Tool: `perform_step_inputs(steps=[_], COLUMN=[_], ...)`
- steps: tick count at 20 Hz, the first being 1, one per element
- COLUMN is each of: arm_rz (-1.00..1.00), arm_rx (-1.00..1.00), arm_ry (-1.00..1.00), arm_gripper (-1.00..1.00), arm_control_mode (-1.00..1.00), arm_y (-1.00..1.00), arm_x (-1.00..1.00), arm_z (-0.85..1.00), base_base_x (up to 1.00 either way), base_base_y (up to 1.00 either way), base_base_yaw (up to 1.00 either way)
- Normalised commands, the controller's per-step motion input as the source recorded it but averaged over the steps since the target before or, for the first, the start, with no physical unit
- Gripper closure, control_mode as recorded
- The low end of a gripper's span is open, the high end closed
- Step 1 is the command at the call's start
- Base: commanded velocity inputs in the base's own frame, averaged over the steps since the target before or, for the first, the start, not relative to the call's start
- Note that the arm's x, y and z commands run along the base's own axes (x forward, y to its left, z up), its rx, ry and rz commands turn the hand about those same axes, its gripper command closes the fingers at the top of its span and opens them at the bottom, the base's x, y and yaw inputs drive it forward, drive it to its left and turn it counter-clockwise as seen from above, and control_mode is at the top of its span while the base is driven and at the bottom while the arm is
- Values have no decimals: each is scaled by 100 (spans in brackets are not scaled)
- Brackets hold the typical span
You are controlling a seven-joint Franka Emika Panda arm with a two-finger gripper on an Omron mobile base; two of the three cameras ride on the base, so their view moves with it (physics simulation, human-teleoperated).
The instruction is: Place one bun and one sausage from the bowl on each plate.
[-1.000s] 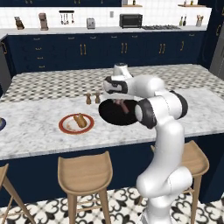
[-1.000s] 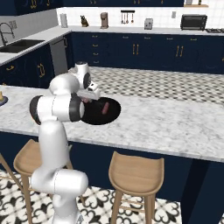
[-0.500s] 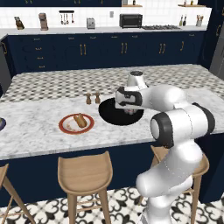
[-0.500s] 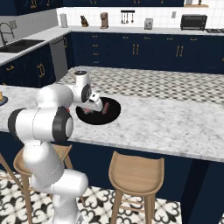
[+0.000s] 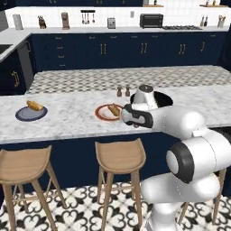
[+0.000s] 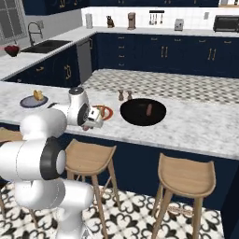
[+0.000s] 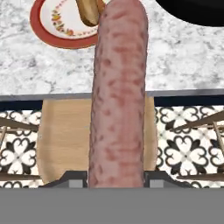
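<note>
My gripper [image 7: 114,177] is shut on a long pink sausage [image 7: 119,96], which stands up the middle of the hand view. It hovers over the counter's front edge, just short of the red-rimmed plate [image 7: 48,26], which holds a bun [image 7: 89,11]. In the left base view the gripper [image 5: 123,115] is beside that plate [image 5: 103,115] and its bun [image 5: 113,109]. The black bowl [image 6: 135,116] holds another sausage [image 6: 149,110]. Far left, the dark blue plate [image 5: 22,116] carries a bun [image 5: 34,105].
Two small shakers [image 5: 123,91] stand behind the red-rimmed plate. Wooden stools [image 5: 118,153] [image 6: 186,175] line the counter's front, one right under the gripper [image 7: 65,135]. A sink [image 6: 46,45] is on the far left counter.
The arm has swung left from the black bowl to the red-rimmed plate, carrying the sausage. The base views have shifted, so the blue plate is now in sight.
</note>
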Motion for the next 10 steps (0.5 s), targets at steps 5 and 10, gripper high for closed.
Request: perform_step_inputs(steps=[5, 10], arm_rz=[0, 0], arm_rx=[0, 0], arm_ry=[0, 0], arm_gripper=[100, 100], arm_control_mode=[100, 100], arm_y=[0, 0], arm_x=[0, 0], arm_z=[0, 0], base_base_x=[-9, 40], base_base_y=[100, 100], base_base_yaw=[9, 0])
